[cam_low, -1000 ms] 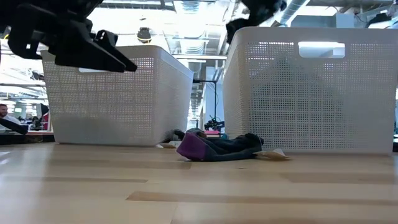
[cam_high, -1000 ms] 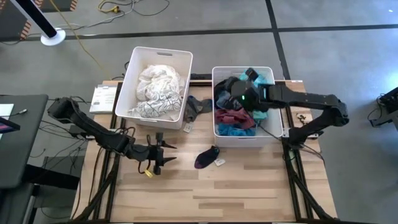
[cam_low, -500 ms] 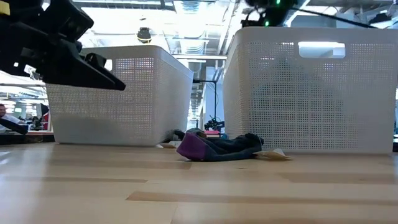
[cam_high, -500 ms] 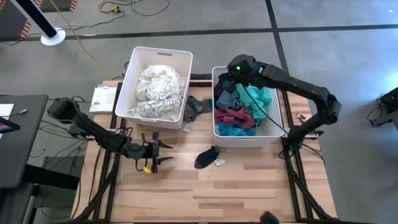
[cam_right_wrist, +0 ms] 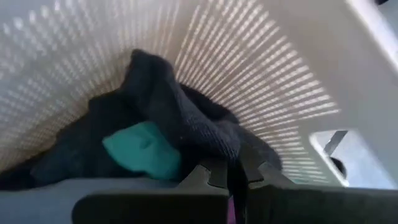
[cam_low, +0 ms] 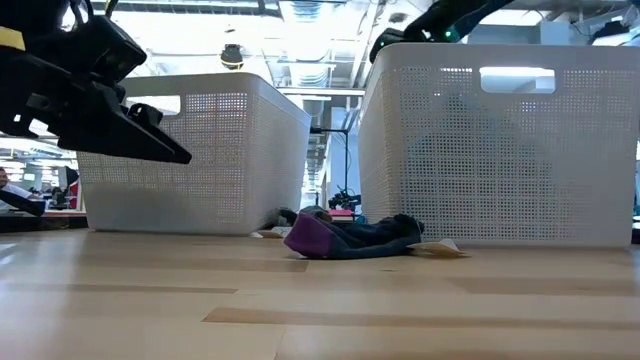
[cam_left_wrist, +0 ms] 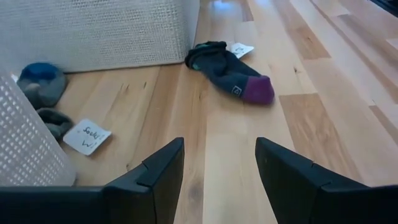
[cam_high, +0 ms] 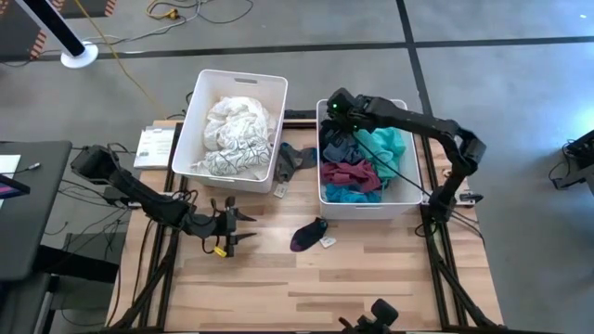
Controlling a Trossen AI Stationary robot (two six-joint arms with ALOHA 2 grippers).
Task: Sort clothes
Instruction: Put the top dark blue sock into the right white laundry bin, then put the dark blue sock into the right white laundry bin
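We hold our left gripper (cam_high: pixel 234 230) half open and empty, near the dark sock with the purple toe (cam_high: pixel 309 234) on the wooden table (cam_high: pixel 371 278) so we can grab it, while our right gripper (cam_high: pixel 335 109), pressed together, dips among dark clothes (cam_high: pixel 339 147) in the white plastic bin (cam_high: pixel 414 206) behind that sock.

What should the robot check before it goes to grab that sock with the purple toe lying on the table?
1. Left gripper open: ok, fingers apart.
2. Left gripper holding nothing: ok.
3. Purple-toed sock lying free on the table, nothing on top: ok.
4. Wood between the left gripper and the sock bare: ok.
5. Paper tag touching the sock: cannot tell; it might lift along.
6. Right gripper out of the way: ok, it is over the far corner of the right bin of dark clothes.
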